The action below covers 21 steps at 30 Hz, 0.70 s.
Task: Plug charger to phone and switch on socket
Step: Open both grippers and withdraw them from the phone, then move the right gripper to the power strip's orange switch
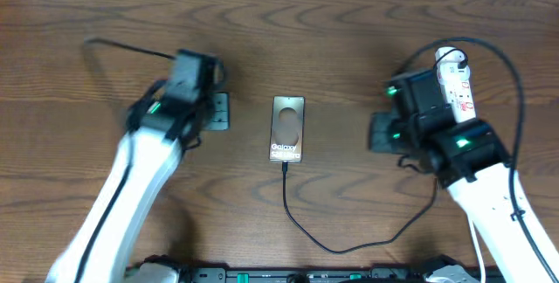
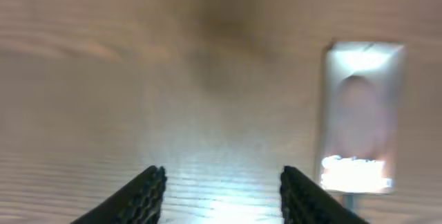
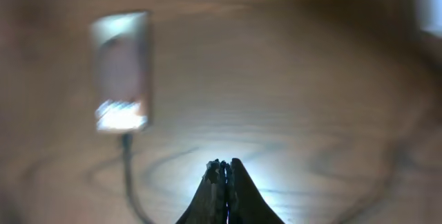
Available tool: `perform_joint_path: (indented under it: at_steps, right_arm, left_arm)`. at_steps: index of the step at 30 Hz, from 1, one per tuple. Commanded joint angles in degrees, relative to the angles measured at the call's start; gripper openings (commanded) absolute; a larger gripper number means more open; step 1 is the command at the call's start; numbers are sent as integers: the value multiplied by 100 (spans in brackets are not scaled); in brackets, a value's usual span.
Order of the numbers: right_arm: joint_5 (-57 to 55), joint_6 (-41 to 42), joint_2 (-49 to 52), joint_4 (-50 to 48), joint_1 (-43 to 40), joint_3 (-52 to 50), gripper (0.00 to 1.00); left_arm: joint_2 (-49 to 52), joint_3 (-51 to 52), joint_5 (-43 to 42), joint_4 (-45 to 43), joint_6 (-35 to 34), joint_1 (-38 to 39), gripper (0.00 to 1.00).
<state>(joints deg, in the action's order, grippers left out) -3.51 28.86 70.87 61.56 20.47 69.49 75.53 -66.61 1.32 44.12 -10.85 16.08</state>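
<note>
The silver phone (image 1: 287, 128) lies flat at the table's middle, "Galaxy" lettering near its front end. The thin black charger cable (image 1: 301, 226) meets the phone's front edge and loops forward and right toward my right arm. The white socket strip (image 1: 458, 82) lies at the back right, partly hidden by my right arm. My left gripper (image 1: 218, 113) is open and empty, left of the phone; the phone shows blurred in the left wrist view (image 2: 360, 117). My right gripper (image 3: 222, 164) is shut and empty, right of the phone (image 3: 121, 72).
A black robot cable (image 1: 131, 49) runs along the back left. The white strip's cord runs down to the front right and a black cable arcs (image 1: 502, 56) over the back right. Wood table all round.
</note>
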Motion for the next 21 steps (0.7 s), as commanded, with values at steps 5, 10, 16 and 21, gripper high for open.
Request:
perform_joint_path:
  at_steps: [5,10,16,21]
  right_arm:
    - [-516,907,273,-26,-1606,90,1]
    - [-321,901,920,-511,-2715,238,1]
    - [164,765,2194,-520,-3438,1088,1]
    - [214,684,3377,-221,-3637,2299,1]
  left_arm:
    - [-1849,212,525,348,-262,101,68]
    - [-2767,555,1187,881,-1045,98,68]
    - [-3622,599,1196,1237,-1729,98,69]
    - [-4155,599,1611,1427,-1731,98,92]
